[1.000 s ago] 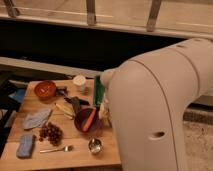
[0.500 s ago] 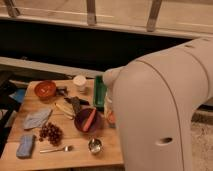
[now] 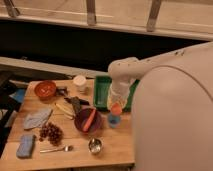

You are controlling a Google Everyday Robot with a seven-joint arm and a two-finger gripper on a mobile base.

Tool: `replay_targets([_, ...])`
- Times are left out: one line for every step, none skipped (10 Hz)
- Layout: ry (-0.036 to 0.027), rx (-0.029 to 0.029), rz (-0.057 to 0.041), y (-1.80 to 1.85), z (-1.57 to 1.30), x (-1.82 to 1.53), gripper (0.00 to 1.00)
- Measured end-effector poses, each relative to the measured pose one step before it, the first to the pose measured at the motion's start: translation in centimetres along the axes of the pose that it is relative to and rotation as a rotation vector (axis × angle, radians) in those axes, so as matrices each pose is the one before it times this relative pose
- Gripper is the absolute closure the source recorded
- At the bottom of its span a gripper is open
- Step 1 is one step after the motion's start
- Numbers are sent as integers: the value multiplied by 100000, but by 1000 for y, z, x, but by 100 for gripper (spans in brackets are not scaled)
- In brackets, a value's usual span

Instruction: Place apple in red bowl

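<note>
The small orange thing is the tip of my gripper [image 3: 116,106], which reaches in from the right over the front edge of the green tray [image 3: 101,90]. The gripper appears shut, with no apple in it. The red bowl [image 3: 45,89] stands at the table's far left and looks empty. It is well apart from the gripper, with the purple bowl [image 3: 80,125] between them.
A carrot stick [image 3: 90,119] lies in the purple bowl. A bluish object [image 3: 114,121] sits just below the gripper's tip. A white cup [image 3: 80,82], yellow pieces [image 3: 64,109], grapes [image 3: 51,132], grey cloth [image 3: 37,119], blue sponge [image 3: 26,146], spoon [image 3: 57,149] and steel cup [image 3: 95,145] are on the table.
The arm has shifted right and drawn back, uncovering the green tray. The gripper's own orange tip now shows.
</note>
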Motion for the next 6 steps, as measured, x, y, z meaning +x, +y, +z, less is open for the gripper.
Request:
replay_targets([-3704,-99,-1437,-254,-1976,-999,100])
replay_targets([-4507,-1672,-1842,4,-2064,-1543,100])
replay_targets([-5187,-2961,-2133,306,-1671,-2077,100])
replay_targets([-4132,-3446,-2548,1086,-991,-1844,100])
replay_targets([-5005,-4369,-3736,1770,-967,-1947,100])
replay_targets([-2178,-1743,-1464,585,-384,-827,100])
